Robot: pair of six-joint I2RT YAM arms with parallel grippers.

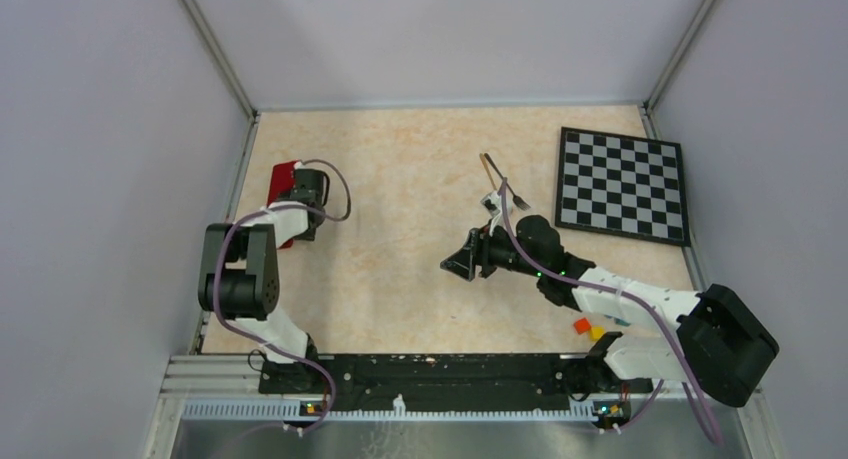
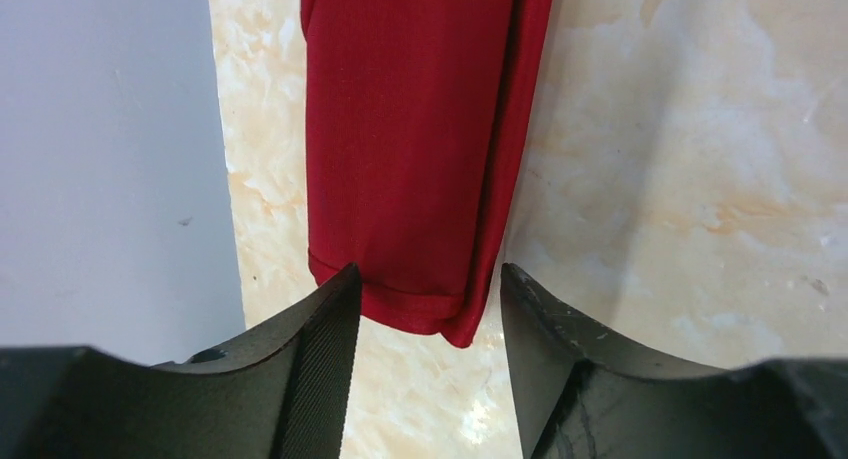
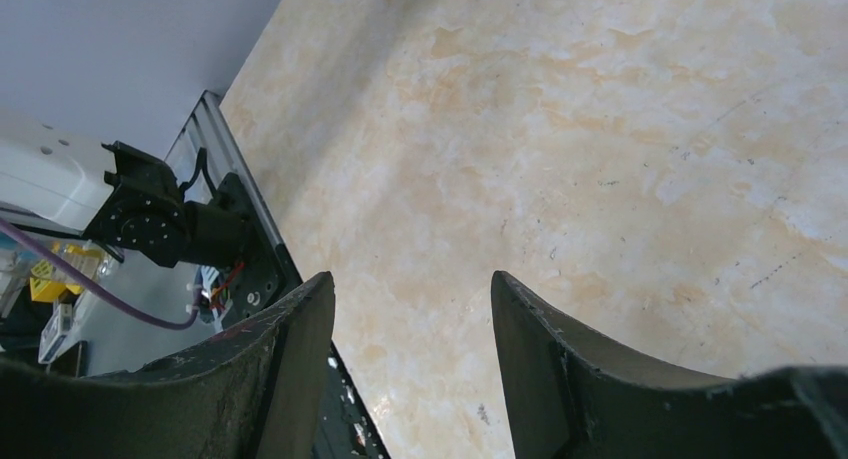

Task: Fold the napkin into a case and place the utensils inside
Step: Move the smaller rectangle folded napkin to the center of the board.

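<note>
The napkin is folded into a narrow deep-red case (image 2: 420, 149) that lies along the table's left edge; in the top view only part of it (image 1: 282, 176) shows beside the left arm. My left gripper (image 2: 425, 279) is open, its fingertips on either side of the case's near end, holding nothing; the top view shows it (image 1: 300, 194) over the cloth. The gold spoon (image 1: 490, 169) and the dark fork (image 1: 518, 197) lie on the table at mid-back. My right gripper (image 1: 457, 263) is open and empty above bare table (image 3: 410, 284), in front of the utensils.
A black-and-white checkered board (image 1: 622, 184) lies at the back right. Small coloured blocks (image 1: 588, 327) sit near the right arm's base. The grey side wall (image 2: 100, 159) runs close to the left of the case. A metal rail (image 1: 420, 374) lines the near edge.
</note>
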